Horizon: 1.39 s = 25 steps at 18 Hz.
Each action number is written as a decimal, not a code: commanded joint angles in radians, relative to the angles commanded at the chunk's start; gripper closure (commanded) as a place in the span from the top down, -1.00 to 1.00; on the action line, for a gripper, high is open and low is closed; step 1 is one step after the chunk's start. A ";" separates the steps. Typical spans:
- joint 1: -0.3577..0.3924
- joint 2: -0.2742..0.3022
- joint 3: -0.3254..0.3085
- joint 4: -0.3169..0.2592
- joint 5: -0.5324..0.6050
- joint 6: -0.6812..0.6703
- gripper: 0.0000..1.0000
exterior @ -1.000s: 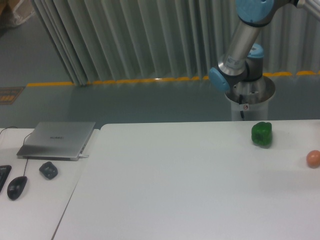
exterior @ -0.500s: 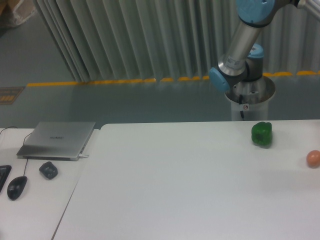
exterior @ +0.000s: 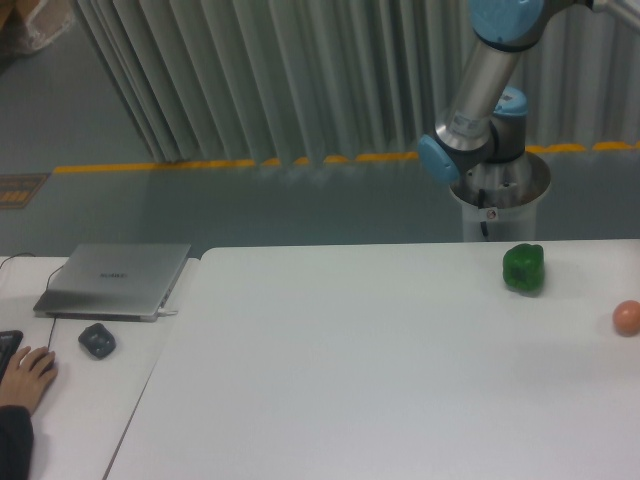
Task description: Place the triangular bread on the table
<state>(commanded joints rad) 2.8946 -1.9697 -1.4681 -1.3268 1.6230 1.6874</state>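
The triangular bread is out of view. The large white table [exterior: 350,370] fills the lower right of the camera view. Only the arm's base and lower links [exterior: 478,110] show at the upper right, behind the table's far edge. The gripper is out of frame, so I cannot see what it holds.
A green bell pepper [exterior: 524,268] stands near the table's far right edge. A small orange-pink ball [exterior: 627,318] lies at the right border. On the narrower desk at left are a closed laptop [exterior: 115,279], a dark small object [exterior: 97,340] and a person's hand [exterior: 25,378].
A person's hand has come in at the lower left and covers the mouse on the side desk. The arm's links have barely moved.
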 joint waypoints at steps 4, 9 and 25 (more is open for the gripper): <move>0.012 0.008 0.023 -0.067 -0.082 -0.006 -0.66; 0.006 0.035 0.055 -0.158 -0.097 -0.043 -0.67; -0.386 0.087 0.071 -0.212 -0.103 -0.457 -0.65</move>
<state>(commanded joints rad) 2.5083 -1.8822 -1.3974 -1.5387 1.5202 1.2305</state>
